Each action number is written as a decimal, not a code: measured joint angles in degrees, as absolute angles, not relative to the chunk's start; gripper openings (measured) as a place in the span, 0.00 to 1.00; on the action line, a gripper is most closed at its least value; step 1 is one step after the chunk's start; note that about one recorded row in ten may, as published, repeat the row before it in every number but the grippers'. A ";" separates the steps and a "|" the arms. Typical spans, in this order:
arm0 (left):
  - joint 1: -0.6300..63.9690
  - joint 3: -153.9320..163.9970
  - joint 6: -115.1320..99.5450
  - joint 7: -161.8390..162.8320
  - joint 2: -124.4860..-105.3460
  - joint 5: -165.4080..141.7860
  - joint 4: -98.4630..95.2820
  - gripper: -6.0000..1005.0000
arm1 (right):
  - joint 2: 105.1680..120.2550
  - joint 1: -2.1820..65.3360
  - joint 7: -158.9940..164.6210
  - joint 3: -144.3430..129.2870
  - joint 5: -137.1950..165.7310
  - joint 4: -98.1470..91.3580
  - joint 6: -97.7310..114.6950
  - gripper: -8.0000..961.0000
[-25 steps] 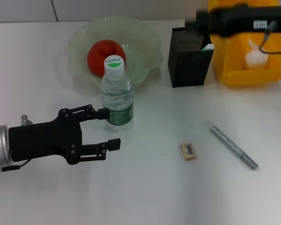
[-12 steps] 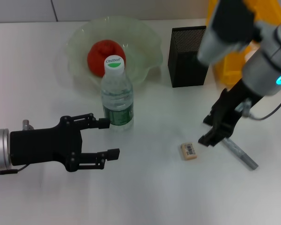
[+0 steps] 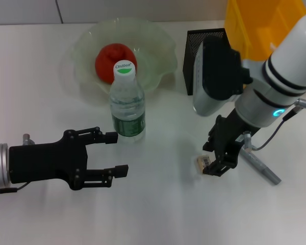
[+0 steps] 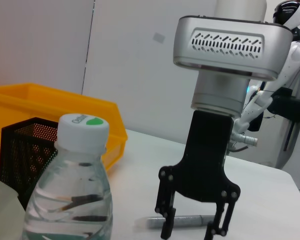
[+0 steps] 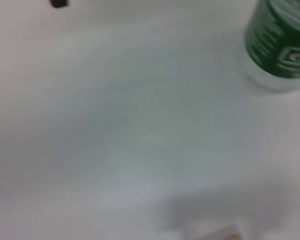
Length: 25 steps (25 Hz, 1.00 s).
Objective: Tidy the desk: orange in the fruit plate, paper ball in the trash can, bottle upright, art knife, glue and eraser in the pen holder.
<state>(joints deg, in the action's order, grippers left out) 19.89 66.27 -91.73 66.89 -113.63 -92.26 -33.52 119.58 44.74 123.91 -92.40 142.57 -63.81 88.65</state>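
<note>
Head view, items counted on the white table: one orange, one bottle, one eraser, one grey pen-shaped stick, one pen holder, one trash can, one fruit plate.

Orange lies inside the fruit plate, upper centre-left of the frame. Bottle stands upright just in front of the plate, cap on, near frame centre-left.

Pen holder stands upper right of centre; the trash can sits just beside it at the upper right corner, partly behind the right arm.

Right tool points down at lower right of centre, fingers apart, over the eraser. The eraser shows only partly at the tool's left fingertip; contact cannot be told. The grey stick lies on the table just right of this tool, angled toward the lower right.

Left tool is at lower left, held level, fingers apart and holding nothing, its upper fingertip just beside the bottle's base.

Left wrist view: right tool hangs fingers-down and apart, grey stick behind it.
</note>
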 joint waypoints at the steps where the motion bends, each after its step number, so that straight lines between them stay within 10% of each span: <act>1: 19.88 66.27 -91.75 66.98 -113.63 -92.26 -33.51 0.81 | 119.59 45.01 123.21 -92.71 142.21 -63.07 88.32 0.57; 25: 20.16 65.55 -91.57 67.68 -113.99 -92.19 -33.47 0.81 | 119.38 45.42 120.40 -92.16 142.45 -62.53 86.92 0.46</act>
